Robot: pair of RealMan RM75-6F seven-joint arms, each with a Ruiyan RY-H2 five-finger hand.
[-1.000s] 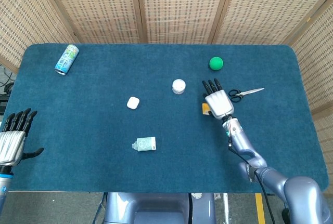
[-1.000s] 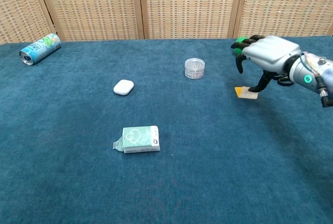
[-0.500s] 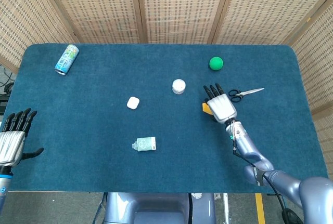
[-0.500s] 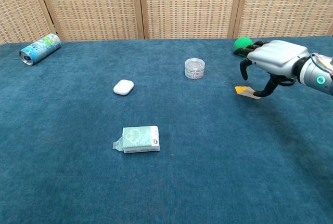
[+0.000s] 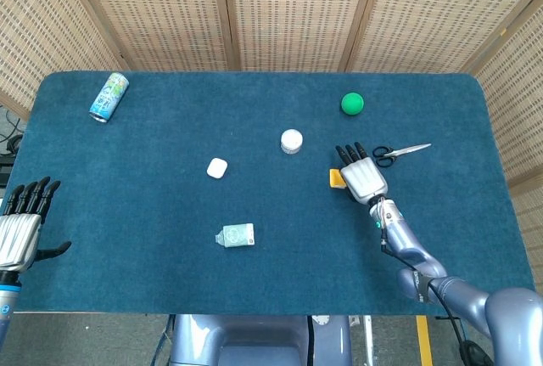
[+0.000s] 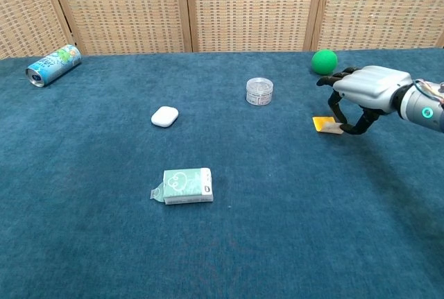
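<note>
- Head view is showing the right hand [image 5: 362, 178] hanging over the right half of the blue table [image 5: 170, 281], palm down, with its fingers spread and curving downward.
- Chest view is showing the right hand [image 6: 368, 87] just right of the small orange piece [image 6: 324, 125], with a dark fingertip [image 6: 340, 127] reaching down to the piece's right edge; nothing is grasped yet, but the hand is closing.
- Compared with a second ago, the hand is sitting further right and a little lower, and the green ball [image 6: 324, 61], which it was partly covering, is now standing clear on its far side.
- The orange piece [image 5: 337, 178] is lying about where it was, right of centre, near the clear round jar [image 5: 291, 141].
- The scissors [image 5: 400, 153] are lying just to the right of the hand.
- The left hand [image 5: 21, 228] is hovering at the table's left edge, fingers straight and apart, holding nothing, unchanged from before.
- The drink can [image 5: 109, 97], white case [image 5: 216, 167] and green packet [image 5: 237, 235] are lying where they were.
</note>
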